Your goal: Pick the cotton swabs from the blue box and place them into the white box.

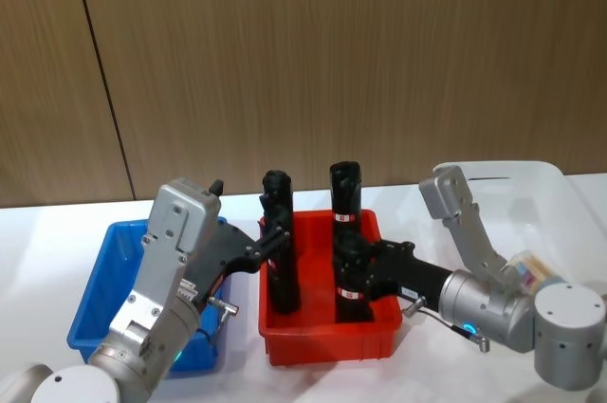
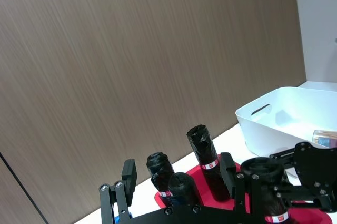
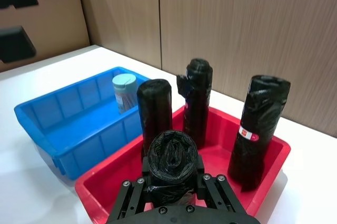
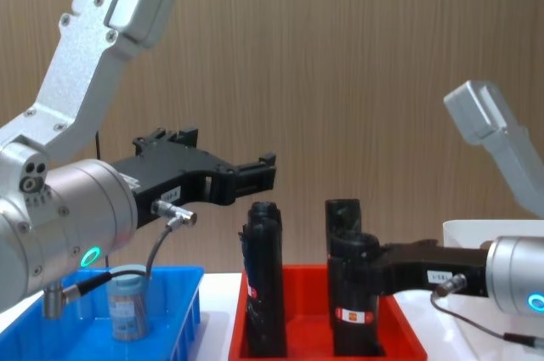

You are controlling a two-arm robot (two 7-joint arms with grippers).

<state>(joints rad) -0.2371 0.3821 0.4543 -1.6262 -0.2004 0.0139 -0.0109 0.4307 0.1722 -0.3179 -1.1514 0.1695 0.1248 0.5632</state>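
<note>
Three bins sit in a row on the white table (image 1: 38,261). The blue box (image 1: 100,299) is on the left, the red bin (image 1: 327,341) is in the middle, and the white box (image 1: 569,199) is on the right.

One jar of cotton swabs (image 4: 127,301) stands upright in the blue box, near its far side. Another jar of cotton swabs (image 1: 531,270) lies in the white box.

Tall black packs (image 3: 158,116) with red-and-white labels stand up in the red bin.

The right gripper (image 1: 356,265) reaches left into the red bin. Its fingers are closing around a black pack (image 4: 353,293) near the front of that bin. In the right wrist view the round top of this pack sits right between the fingers.

The left gripper (image 4: 259,172) is up in the air, above the gap between the blue box and the red bin. Its fingers are apart and hold nothing. It is well above the jar in the blue box.
</note>
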